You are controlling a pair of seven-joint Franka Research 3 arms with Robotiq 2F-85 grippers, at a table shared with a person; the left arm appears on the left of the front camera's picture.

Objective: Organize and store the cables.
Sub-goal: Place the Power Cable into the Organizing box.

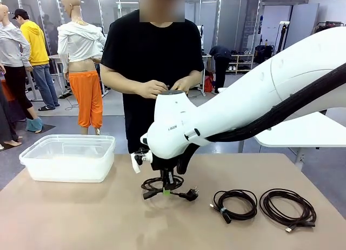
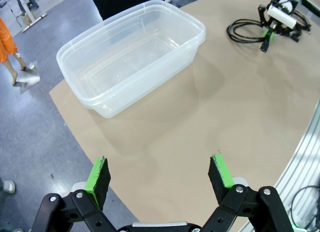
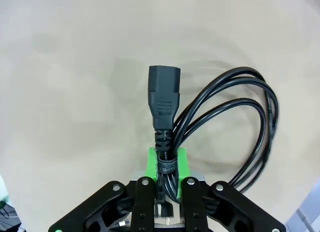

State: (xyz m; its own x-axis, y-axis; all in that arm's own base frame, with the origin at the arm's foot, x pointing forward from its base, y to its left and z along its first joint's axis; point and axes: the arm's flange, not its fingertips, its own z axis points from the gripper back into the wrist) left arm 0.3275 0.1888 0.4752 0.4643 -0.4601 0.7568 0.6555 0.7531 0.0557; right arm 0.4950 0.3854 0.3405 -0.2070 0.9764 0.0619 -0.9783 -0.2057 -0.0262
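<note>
Clamping cable [image 3: 235, 106] — right tool [image 3: 166, 157] — print [image 3: 166, 167] illegible

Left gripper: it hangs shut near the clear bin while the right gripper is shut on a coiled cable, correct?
No: the left gripper is open, jaws wide apart with nothing between, as the left wrist view shows. It does hang near the clear bin, and the right gripper is shut on the coiled cable.

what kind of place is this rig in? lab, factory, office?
Looks like a robotics lab or data-collection hall, not a home. A white robot arm works at a brown table with a person across it; the open grey floor behind holds another white table and storage shelves.
</note>
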